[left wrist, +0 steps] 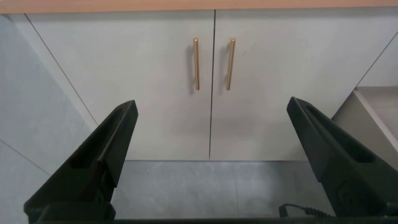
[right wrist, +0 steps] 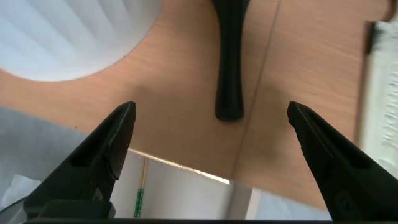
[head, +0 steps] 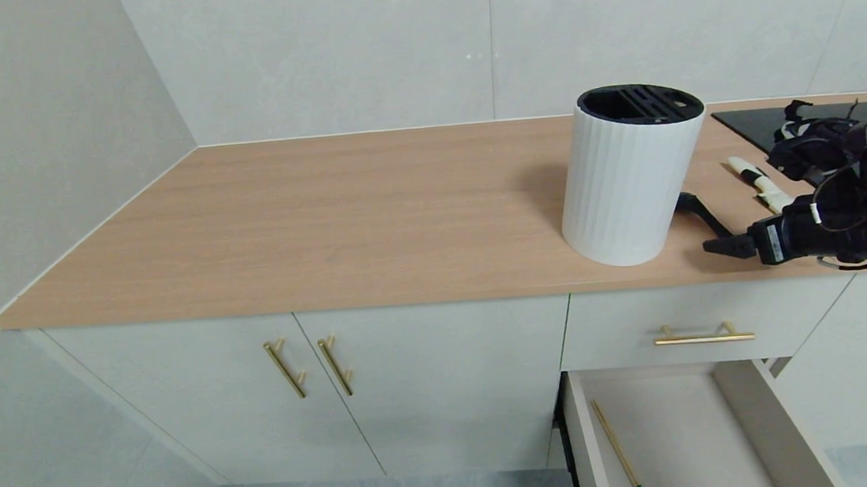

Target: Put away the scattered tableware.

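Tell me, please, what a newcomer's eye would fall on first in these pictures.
The white ribbed holder with a black slotted top stands out, upright on the wooden counter near its front edge. Just beside it, the open right hand points at a black handle lying on the counter. Below, an open drawer holds a thin green-tipped stick.

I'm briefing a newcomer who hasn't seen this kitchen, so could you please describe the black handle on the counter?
On the wooden countertop stands a tall white ribbed holder with a black top. Just to its right, partly hidden behind it, lies a slim black handle. It is dark and curved, unlike the pale utensil lying farther right.
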Motion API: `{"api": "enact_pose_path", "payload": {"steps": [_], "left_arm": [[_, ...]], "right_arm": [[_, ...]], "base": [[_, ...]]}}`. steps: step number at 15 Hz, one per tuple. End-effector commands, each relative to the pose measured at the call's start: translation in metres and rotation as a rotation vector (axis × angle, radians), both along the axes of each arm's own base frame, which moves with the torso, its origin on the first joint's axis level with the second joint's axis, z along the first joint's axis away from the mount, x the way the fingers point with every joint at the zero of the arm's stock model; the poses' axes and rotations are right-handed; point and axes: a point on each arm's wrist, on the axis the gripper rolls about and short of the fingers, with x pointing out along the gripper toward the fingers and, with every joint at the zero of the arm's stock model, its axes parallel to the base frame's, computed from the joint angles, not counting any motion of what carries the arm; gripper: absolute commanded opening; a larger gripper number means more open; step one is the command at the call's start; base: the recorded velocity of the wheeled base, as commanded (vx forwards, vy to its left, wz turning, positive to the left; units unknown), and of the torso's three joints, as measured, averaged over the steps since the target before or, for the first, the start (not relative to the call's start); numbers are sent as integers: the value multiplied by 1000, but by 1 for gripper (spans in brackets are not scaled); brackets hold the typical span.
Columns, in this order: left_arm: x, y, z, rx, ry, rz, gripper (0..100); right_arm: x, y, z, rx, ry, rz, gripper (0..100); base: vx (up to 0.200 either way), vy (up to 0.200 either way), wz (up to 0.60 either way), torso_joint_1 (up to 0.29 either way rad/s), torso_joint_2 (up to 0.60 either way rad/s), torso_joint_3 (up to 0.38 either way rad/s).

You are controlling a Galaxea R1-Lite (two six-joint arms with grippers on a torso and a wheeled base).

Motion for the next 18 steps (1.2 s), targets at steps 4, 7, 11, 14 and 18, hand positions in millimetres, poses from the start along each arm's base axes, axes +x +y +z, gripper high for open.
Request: {"api": "enact_pose_path", "payload": {"steps": [4,7,11,14,18], "left_arm": [[0,0,0,0,1,0,100],[0,0,0,0,-1,0,100],[0,0,0,0,-1,0,100],[0,0,0,0,1,0,100],[0,0,0,0,1,0,100]], "right_arm": [[12,-7,-15,17,-8,10,100],[16,-8,-16,29,-31,3,100],[28,-6,-21,64,-91,-6,100],[34,-6,-28,65,-98,-7,100],[34,-6,-28,85,-95,-13,100]], "base": [[0,0,0,0,0,0],[0,0,0,0,0,0],[0,0,0,0,0,0],[0,0,0,0,0,0],[0,0,0,0,0,0]]}}
